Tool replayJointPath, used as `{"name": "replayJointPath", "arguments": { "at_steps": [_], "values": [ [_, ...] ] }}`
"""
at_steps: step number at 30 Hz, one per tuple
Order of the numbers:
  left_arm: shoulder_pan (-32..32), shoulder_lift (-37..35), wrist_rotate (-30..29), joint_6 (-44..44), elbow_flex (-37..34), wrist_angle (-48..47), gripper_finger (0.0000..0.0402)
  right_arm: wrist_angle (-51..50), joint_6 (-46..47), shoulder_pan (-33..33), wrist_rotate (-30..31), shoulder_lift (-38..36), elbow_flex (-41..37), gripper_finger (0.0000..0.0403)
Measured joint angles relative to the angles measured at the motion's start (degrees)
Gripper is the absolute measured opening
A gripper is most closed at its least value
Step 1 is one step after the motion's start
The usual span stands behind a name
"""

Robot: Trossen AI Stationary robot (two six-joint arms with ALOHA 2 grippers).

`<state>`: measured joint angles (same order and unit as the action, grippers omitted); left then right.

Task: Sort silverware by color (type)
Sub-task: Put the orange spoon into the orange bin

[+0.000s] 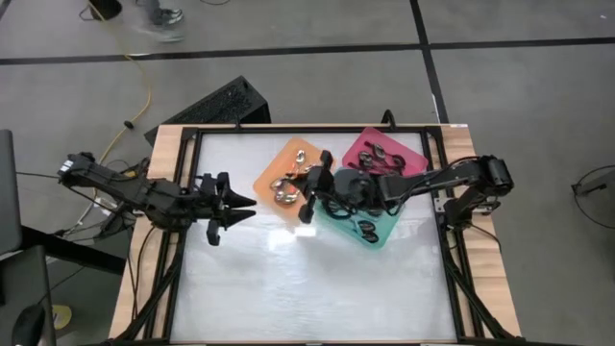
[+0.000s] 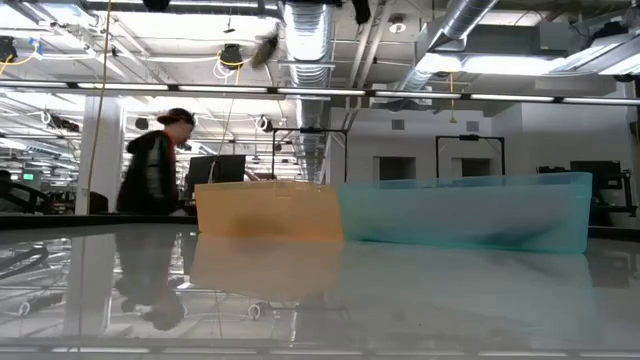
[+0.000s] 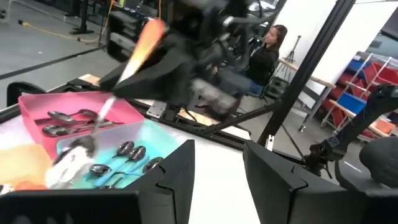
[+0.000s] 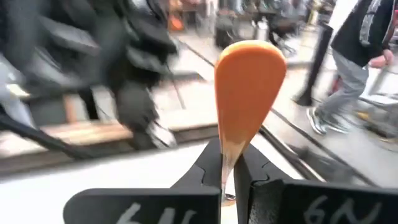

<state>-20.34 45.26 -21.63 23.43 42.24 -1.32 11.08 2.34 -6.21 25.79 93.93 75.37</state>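
A robot's right gripper (image 1: 308, 200) clamps its fingers (image 4: 211, 163) on an orange-handled spoon (image 4: 247, 93), the handle standing up between the two closed jaws in the right wrist view. From overhead, that gripper hangs at the orange tray's (image 1: 272, 169) 3 o'clock edge, just beside the teal tray (image 1: 382, 234). The left wrist view catches the same spoon, handle high and shiny bowl low, above the trays.

The left gripper (image 1: 242, 209) sits over bare table (image 1: 307, 288) at the orange tray's 8 o'clock, apart from it, its fingers (image 3: 177, 174) spread with nothing between them.

Shiny spoons (image 1: 288, 183) lie in the orange tray. Shiny spoons (image 3: 127, 155) rest in the teal tray, which lies at the orange tray's 4 o'clock. More spoons (image 1: 377, 154) fill the pink tray (image 1: 404, 151), at the teal tray's 12 o'clock; their colour is hard to tell.

From table height, the orange and teal trays stand side by side, walls touching or nearly so. A person (image 2: 158, 170) in dark clothes and a cap passes in the room behind at 9 o'clock of the trays. Another person (image 3: 264, 56) sits beyond the table in the left wrist view.
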Motion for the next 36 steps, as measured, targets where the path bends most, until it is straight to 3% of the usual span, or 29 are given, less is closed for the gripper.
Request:
{"name": "replayJointPath", "arguments": {
  "at_steps": [15,20,22,27,36],
  "values": [
    [0.0,-2.1,-0.1,0.1,0.0,-9.8,0.0121,-17.3,-36.3,6.4,0.3,0.1,0.0,0.0017],
    [0.0,-2.1,-1.9,-1.2,0.0,-10.2,0.0121,-18.0,-43.3,6.0,10.7,3.1,0.1,0.0017],
    [0.0,-2.1,-2.8,-1.4,0.0,-10.4,0.0121,-19.2,-44.9,5.8,11.5,5.7,1.0,0.0017],
    [0.0,-2.1,-3.3,-0.2,0.0,-12.4,0.0121,-25.0,-44.8,4.7,11.9,13.0,9.1,0.0017],
    [0.0,-2.1,-2.8,1.4,0.0,-13.4,0.0121,-54.0,-42.8,5.8,11.9,30.0,29.6,0.0017]
  ]
}}
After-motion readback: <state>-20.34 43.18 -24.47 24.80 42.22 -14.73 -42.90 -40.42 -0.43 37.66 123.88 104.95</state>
